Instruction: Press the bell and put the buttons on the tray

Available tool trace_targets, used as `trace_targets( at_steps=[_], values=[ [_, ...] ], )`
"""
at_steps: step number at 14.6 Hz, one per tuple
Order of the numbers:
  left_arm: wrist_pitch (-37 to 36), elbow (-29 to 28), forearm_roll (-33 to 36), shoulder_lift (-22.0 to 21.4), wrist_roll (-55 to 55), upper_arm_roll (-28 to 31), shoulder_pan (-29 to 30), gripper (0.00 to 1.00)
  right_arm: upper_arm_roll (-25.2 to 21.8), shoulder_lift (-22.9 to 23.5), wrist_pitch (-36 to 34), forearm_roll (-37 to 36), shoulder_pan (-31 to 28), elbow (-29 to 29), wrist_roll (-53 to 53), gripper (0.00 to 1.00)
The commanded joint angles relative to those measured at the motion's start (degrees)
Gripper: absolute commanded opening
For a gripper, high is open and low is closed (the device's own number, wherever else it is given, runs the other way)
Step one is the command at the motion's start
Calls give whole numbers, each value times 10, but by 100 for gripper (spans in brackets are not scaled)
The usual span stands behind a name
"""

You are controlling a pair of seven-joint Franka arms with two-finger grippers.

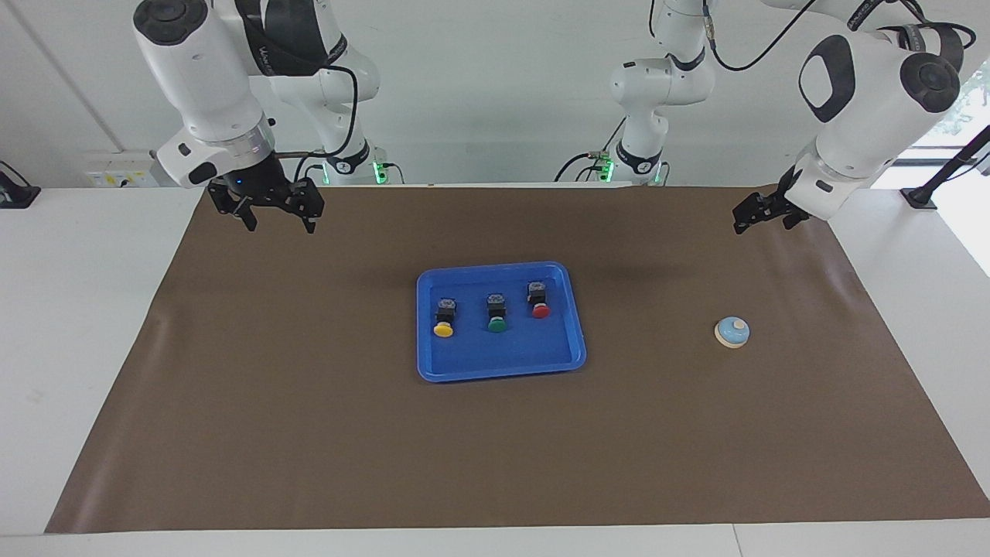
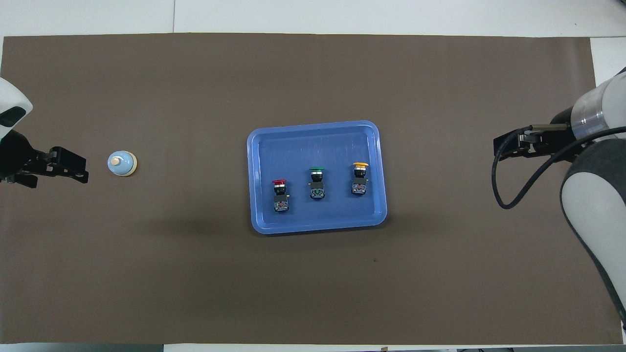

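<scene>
a: facing view — all three buttons, yellow button, green button and red button, lie in a row inside the tray at mid-table. the bell sits on the brown mat toward the left arm's end. the left gripper hangs raised, fingers spread, holding nothing; the right gripper waits, spread and empty.

b: overhead view — the left gripper shows beside the bell, tray well apart. if the bell is next, i'd centre over the cream knob, descend straight and tap lightly, so the dome doesn't skid.
</scene>
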Motion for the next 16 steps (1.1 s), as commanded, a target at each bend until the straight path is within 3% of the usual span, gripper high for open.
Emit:
trace_targets(
  at_steps=[1, 16],
  values=[
    [-5, 3, -7, -1, -1, 6, -7, 100, 4, -7, -3, 7, -8, -5, -7, 100],
    [16, 20, -1, -2, 3, -13, 1, 100, 4, -8, -3, 7, -8, -5, -7, 100]
  ],
)
